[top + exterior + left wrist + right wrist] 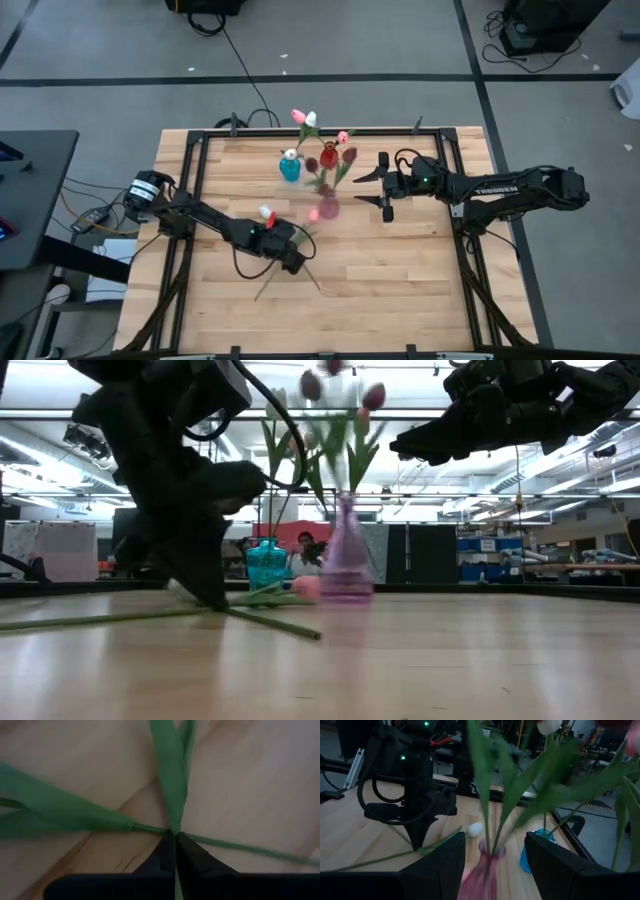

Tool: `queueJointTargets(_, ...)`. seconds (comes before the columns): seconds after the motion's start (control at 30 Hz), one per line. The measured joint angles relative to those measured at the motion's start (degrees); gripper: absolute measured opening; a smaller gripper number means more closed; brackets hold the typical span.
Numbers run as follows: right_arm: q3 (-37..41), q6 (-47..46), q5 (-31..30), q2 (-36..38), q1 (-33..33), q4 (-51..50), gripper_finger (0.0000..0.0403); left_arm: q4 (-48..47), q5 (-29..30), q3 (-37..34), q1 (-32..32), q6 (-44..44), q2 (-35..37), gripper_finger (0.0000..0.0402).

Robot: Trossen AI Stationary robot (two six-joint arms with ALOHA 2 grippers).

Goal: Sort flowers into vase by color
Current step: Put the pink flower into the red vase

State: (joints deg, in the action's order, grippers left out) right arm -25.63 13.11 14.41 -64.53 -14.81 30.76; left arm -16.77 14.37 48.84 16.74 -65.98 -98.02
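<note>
Two long green tulip stems (pixel 285 275) lie crossed on the table near its middle, with a white bud (pixel 266 213) and a pink bud (pixel 313 214) at their far ends. My left gripper (pixel 293 262) is down at the crossing, shut on a stem. Further tulips stand in three vases: blue (pixel 290 168), red (pixel 328 157) and pink (pixel 328 208). My right gripper (pixel 373 192) hovers open just right of the pink vase (pixel 482 875), which shows between its fingers in the right wrist view. My left gripper (pixel 174 840) pinches a tulip stem (pixel 172 822) between its two fingertips, right where the two stems cross. The fingers come from above, pointing down at the table (pixel 215 600). The stem and its leaf (pixel 170 770) lie flat on the wood.
The vases stand in a cluster toward the table's far middle, their leaves and buds reaching up high (pixel 340 420). A black frame rail (pixel 300 131) rims the table. Bare wood (pixel 400 280) lies near and to the right.
</note>
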Motion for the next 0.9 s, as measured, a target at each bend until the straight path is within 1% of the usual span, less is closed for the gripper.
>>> queueJointTargets(0.07, 0.0, -0.1, 0.0, 0.0, 0.0, 0.0, 0.0215, -2.4, 0.6, -0.4, 0.3, 1.2, 2.1, 0.0005)
queueJointTargets(0.2, 0.0, -0.1, 0.0, 0.0, 0.0, -0.2, 0.0215, -6.6, 3.4, -0.3, 0.6, 0.9, 8.0, 0.0002)
queueJointTargets(0.3, 0.0, 0.0, -0.1, 0.0, 0.0, -0.8, 0.0215, -12.5, 4.0, -0.3, 0.6, -0.5, 10.8, 0.0002)
queueJointTargets(0.37, 0.0, 0.2, -1.3, 0.0, 0.0, -1.0, 0.0215, -16.1, 4.9, -0.4, 0.9, -1.4, 12.7, 0.0001)
queueJointTargets(0.5, 0.0, 0.4, -3.1, 0.0, 0.0, -1.5, 0.0215, -19.5, 10.2, -0.3, 2.1, -1.8, 16.7, 0.0001)
queueJointTargets(0.57, 0.0, 0.4, -3.4, 0.0, 0.0, -1.7, 0.0215, -19.3, 13.5, -0.3, 2.6, -1.3, 18.6, 0.0001)
queueJointTargets(0.7, 0.0, 0.3, -4.0, 0.1, 0.0, -2.6, 0.0215, -18.5, 20.4, -0.2, 3.9, 3.3, 23.0, 0.0001)
queueJointTargets(0.9, 0.0, 0.1, -4.5, 1.4, -0.3, -5.1, 0.0215, -18.7, 26.0, -0.4, 3.6, 8.2, 27.7, 0.0)
